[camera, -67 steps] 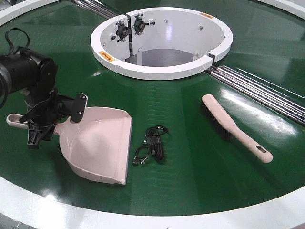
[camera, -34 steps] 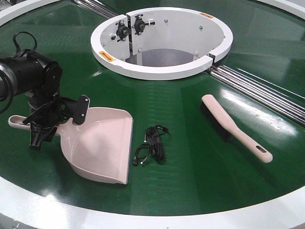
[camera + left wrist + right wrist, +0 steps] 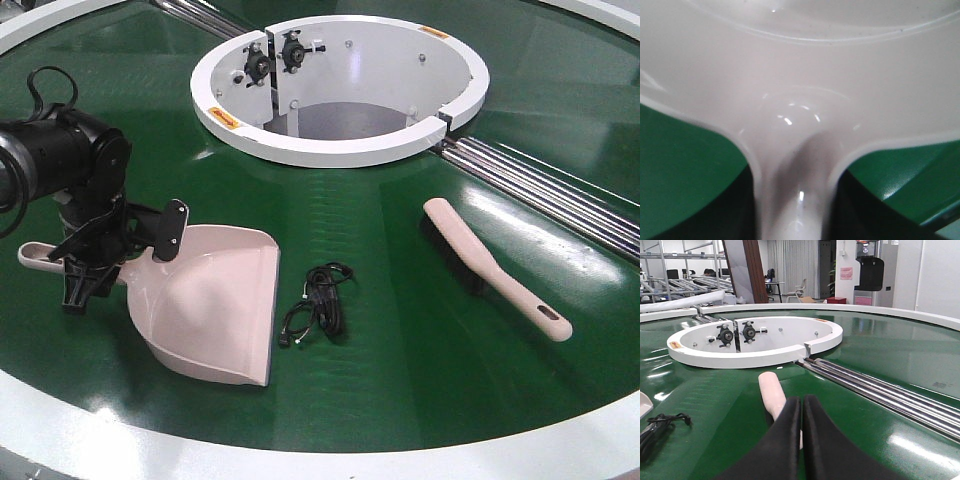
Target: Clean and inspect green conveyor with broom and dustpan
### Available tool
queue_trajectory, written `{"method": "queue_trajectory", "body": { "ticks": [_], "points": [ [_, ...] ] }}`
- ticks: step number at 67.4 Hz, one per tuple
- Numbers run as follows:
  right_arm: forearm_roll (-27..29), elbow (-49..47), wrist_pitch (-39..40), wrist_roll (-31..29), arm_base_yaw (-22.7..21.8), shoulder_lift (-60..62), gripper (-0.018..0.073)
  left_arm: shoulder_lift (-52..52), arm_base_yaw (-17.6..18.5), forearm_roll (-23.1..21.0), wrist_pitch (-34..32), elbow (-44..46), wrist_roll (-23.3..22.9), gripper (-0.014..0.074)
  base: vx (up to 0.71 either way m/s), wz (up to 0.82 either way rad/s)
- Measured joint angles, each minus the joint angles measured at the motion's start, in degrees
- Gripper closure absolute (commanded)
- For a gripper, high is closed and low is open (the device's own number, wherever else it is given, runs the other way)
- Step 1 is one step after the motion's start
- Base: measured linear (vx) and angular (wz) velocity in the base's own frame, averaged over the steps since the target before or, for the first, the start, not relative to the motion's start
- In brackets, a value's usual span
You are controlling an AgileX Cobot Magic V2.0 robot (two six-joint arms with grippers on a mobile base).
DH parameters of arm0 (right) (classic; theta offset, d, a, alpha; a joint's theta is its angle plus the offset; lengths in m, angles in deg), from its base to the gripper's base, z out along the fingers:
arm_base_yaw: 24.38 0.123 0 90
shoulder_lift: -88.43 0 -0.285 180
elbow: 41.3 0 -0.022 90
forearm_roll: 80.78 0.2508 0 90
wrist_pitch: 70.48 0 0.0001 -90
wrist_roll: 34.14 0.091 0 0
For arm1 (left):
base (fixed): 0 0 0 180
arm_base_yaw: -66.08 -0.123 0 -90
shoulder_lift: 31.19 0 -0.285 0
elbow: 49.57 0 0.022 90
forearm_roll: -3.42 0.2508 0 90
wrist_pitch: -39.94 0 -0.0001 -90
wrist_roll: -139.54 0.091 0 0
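Two tools on the belt, neither lifted. Left to right:

Left gripper is down at the dustpan handle, right where it flares into the scoop. Jaws are shut, one finger each side of the handle, clamping it. Wrist cam shows the handle running dead centre. Pan lies flat on the green conveyor, near the front white rim, mouth facing right.

Black cable tangle sits just beside the pan lip, not touching it. That's the thing to sweep, I'd say.

White centre hub is behind, well apart from all this.

Broom lies flat on the belt right of the cable. Bristle end points toward the hub, slotted handle end toward the front rim. It's near the metal rails but clear of them.

Right gripper shows only in its own wrist cam: fingers pressed together, holding nothing, pointing level, short of the broom's handle end.

Step in hand, my read: dustpan pickup. Sweeping not started.

Next:
- Left: keep the handle clamped and check the grip is square so the pan doesn't tilt on lift.
- Right: spread its fingers, move forward to the broom's handle, drop and grip before any sweep.

Risk: glossy plastic handle slipping in the pads.
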Motion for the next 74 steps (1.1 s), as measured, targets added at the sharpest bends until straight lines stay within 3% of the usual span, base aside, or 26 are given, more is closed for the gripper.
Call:
{"method": "queue_trajectory", "body": {
  "ticks": [49, 61, 74],
  "points": [
    [0.0, 0.0, 0.1, 0.0, 0.4, 0.0, 0.0568, 0.0, 0.0, 0.0, 0.0, 0.0, -0.1, 0.0603, 0.00, 0.00],
    [-0.6, -0.2, 6.9, -1.3, 0.4, 0.0, 0.0568, 0.0, 0.0, -0.1, 0.0, 0.0, -0.1, 0.0603, 0.00, 0.00],
    [1.4, -9.7, 4.3, -1.4, 0.4, -4.7, 0.0568, 0.0, 0.0, -0.1, 0.0, 0.0, -0.1, 0.0603, 0.00, 0.00]
  ]
}}
